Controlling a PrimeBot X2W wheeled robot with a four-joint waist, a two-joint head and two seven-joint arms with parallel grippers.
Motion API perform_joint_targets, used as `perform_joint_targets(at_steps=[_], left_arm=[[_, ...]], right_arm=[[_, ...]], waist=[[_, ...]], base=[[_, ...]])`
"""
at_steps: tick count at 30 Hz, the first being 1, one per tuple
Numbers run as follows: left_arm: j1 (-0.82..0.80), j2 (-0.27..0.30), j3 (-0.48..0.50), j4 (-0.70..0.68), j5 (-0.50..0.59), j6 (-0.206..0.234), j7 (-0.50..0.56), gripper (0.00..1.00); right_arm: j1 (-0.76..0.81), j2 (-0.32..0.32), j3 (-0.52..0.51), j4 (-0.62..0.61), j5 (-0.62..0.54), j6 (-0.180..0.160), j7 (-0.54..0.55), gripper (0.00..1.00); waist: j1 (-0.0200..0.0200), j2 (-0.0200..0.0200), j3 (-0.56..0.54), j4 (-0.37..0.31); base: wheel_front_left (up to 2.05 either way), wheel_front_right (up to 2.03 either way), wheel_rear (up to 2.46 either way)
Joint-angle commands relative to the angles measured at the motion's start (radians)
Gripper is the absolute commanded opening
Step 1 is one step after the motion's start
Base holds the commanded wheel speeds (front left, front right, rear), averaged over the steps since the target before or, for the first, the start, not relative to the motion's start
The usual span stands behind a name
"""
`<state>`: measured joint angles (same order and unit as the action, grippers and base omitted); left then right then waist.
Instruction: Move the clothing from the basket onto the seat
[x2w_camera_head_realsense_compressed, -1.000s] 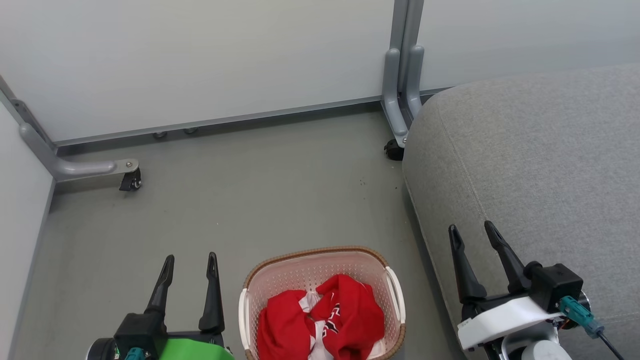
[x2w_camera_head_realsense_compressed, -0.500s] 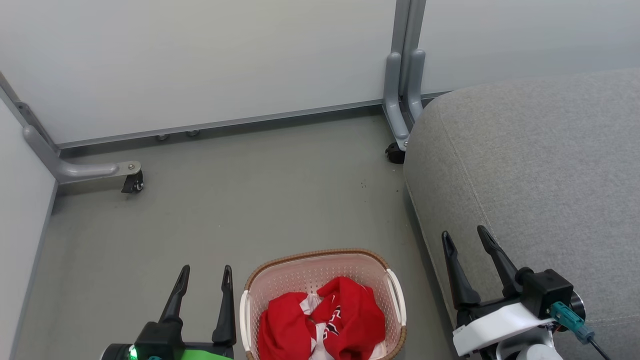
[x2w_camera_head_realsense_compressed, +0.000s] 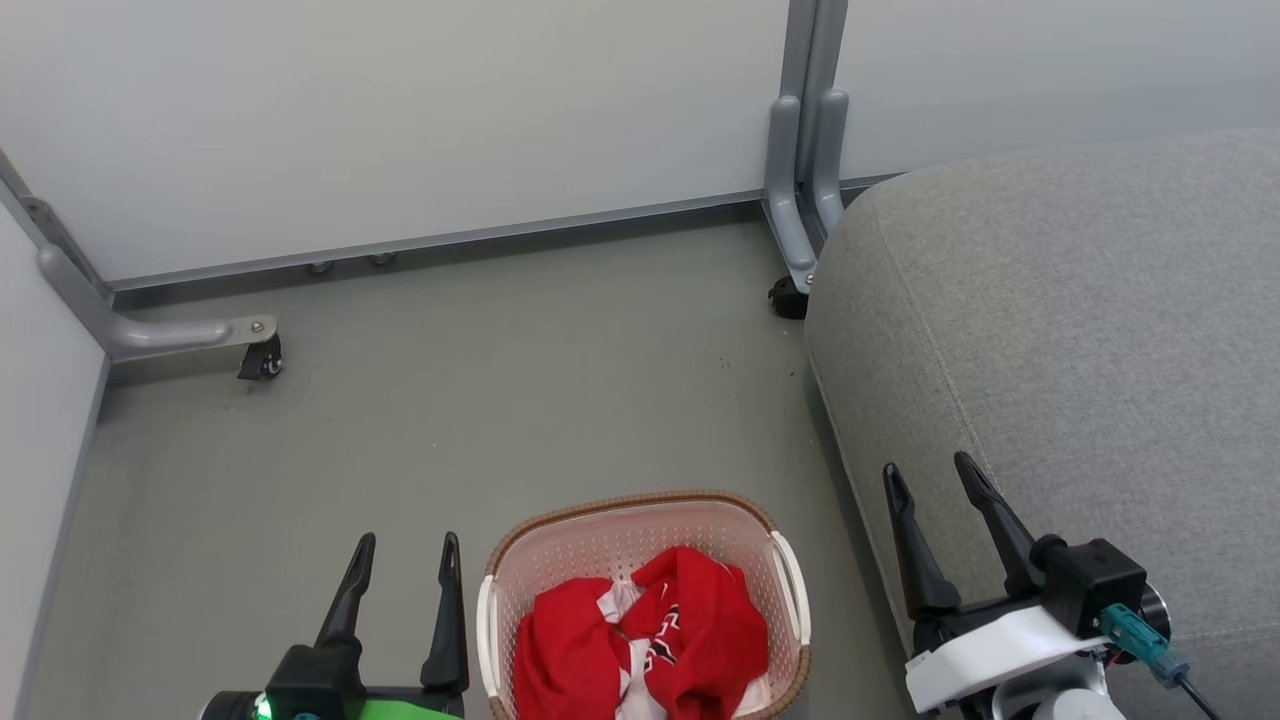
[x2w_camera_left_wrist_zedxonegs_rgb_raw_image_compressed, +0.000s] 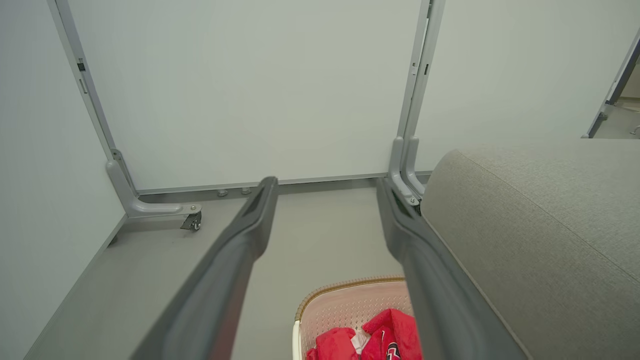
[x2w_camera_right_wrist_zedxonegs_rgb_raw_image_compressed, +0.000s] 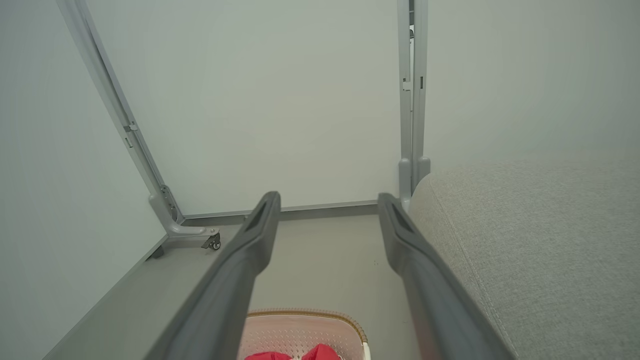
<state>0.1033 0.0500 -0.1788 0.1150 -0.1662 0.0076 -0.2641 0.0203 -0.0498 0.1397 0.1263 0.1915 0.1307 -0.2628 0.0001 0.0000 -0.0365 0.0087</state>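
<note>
Both our left gripper (x2w_camera_head_realsense_compressed: 408, 542) and right gripper (x2w_camera_head_realsense_compressed: 925, 465) hang empty, fingers wide, so we should lower one into the basket (x2w_camera_head_realsense_compressed: 620, 503) and pinch the red garments (x2w_camera_head_realsense_compressed: 640, 640) deeply at their top fold.

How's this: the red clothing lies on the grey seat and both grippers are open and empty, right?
Wrong: the head view shows the clothing in the basket, not on the seat. The left gripper and the right gripper are open and empty.
</note>
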Motion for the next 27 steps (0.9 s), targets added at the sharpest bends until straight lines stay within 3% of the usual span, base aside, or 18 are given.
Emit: perform_joint_targets(at_steps=[1, 8, 17, 22, 27], left_arm=[[0.009, 0.001, 0.001, 0.006, 0.004, 0.0, -0.001, 1.0], [-0.02, 0.001, -0.014, 0.064, 0.021, 0.007, -0.001, 1.0], [-0.163, 0.007, -0.041, 0.232, 0.123, -0.014, -0.001, 1.0], [-0.296, 0.053, -0.084, 0.401, 0.204, -0.028, -0.001, 1.0], [-0.461, 0.126, -0.19, 0.586, 0.324, -0.031, -0.001, 1.0]], right_arm=[[0.004, -0.001, -0.001, 0.002, 0.007, 0.0, -0.003, 1.0], [-0.019, -0.002, -0.015, -0.001, 0.001, 0.0, -0.003, 1.0], [-0.092, -0.001, -0.029, -0.06, 0.016, 0.0, -0.003, 1.0], [-0.132, 0.0, -0.018, -0.077, 0.029, 0.0, -0.003, 1.0], [-0.173, -0.001, 0.012, -0.087, 0.061, 0.0, -0.003, 1.0]], waist=[[-0.0001, 0.0, 0.009, -0.006], [-0.0001, 0.0, 0.074, -0.054], [-0.0001, 0.0, 0.293, -0.146], [-0.0001, 0.0, 0.432, -0.19], [-0.0001, 0.0, 0.554, -0.23]], base=[[0.0, 0.0, 0.0], [0.0, 0.0, 0.0], [0.0, 0.0, 0.0], [0.0, 0.0, 0.0], [0.0, 0.0, 0.0]])
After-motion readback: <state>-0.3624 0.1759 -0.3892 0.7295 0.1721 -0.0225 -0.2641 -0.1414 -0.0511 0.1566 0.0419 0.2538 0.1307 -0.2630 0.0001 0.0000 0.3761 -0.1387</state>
